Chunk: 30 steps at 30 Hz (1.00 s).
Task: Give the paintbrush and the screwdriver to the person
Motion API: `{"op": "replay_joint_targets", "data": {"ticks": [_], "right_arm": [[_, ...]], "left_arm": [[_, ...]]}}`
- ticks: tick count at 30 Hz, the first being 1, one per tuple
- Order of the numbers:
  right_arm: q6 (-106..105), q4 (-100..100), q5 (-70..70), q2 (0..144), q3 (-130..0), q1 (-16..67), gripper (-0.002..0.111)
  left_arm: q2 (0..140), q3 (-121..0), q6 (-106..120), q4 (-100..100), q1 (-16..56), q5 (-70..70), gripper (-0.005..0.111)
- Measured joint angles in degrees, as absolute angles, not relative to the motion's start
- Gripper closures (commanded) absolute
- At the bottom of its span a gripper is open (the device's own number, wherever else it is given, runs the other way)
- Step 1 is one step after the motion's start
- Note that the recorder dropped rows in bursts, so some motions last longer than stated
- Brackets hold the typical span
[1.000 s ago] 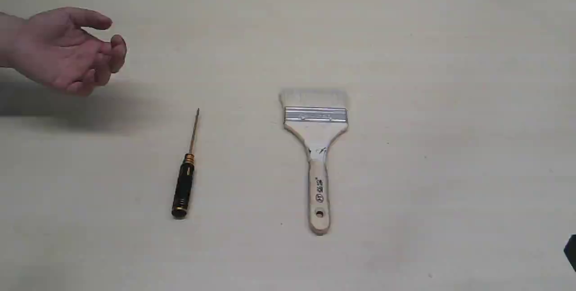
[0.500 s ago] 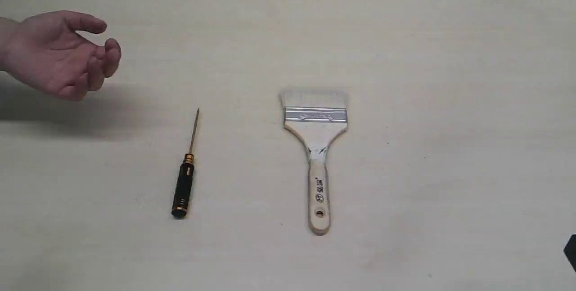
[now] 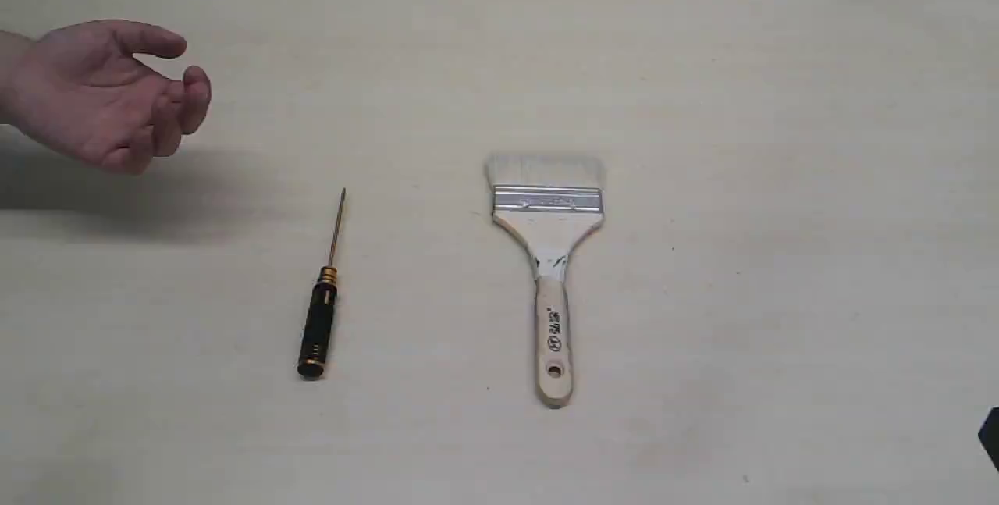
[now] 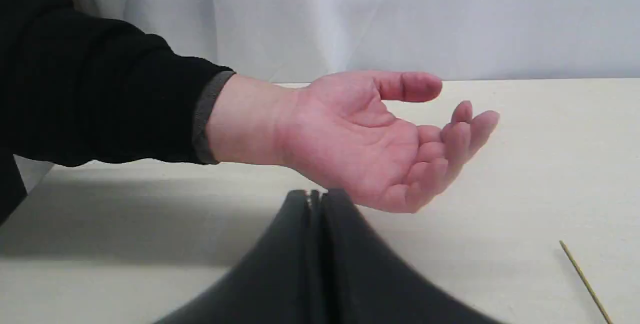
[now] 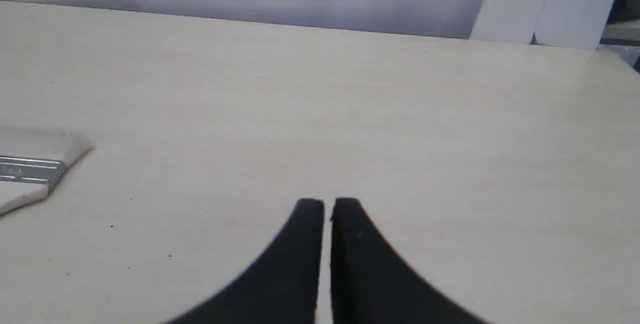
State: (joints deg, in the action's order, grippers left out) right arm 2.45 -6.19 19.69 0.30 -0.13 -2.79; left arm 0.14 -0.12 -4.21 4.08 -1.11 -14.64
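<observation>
The paintbrush (image 3: pixel 550 271), quantity one, lay flat on the table (image 3: pixel 780 294), ahead and aside of the clenched, empty right gripper (image 5: pixel 327 204). It had pale bristles, a silver ferrule and a holed wooden handle. One screwdriver (image 3: pixel 318 325), black-handled and gold-collared, lay well apart to its left in the exterior view. Farthest, one hand (image 3: pixel 94 99) hovered palm up beyond the clenched, empty left gripper (image 4: pixel 315 195).

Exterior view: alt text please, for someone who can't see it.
An empty open hand is held at the upper left over a pale table. A black-handled screwdriver left of centre and a wide paintbrush at centre lie flat and apart, handles toward the bottom edge.
</observation>
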Motion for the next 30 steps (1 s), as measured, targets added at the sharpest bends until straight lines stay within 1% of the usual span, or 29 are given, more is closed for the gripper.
{"op": "replay_joint_targets", "data": {"ticks": [7, 17, 25, 30], "right_arm": [[2.4, -6.4, 10.4, 0.3, -0.1, -2.8, 0.104], [1.8, -6.7, 7.4, 0.3, 0.0, -2.8, 0.104], [1.0, -6.7, -15.5, 0.3, 0.0, -2.8, 0.104], [1.7, -6.7, -23.5, 0.3, 0.0, -2.8, 0.104]], "left_arm": [[0.1, -0.1, -4.2, 4.1, -1.1, -14.6, 0.107], [0.1, -0.1, -4.2, 4.1, -1.1, -14.6, 0.107], [0.1, -0.1, -4.2, 4.1, -1.1, -14.6, 0.107], [0.1, -0.1, -4.2, 4.1, -1.1, -14.6, 0.107]]}}
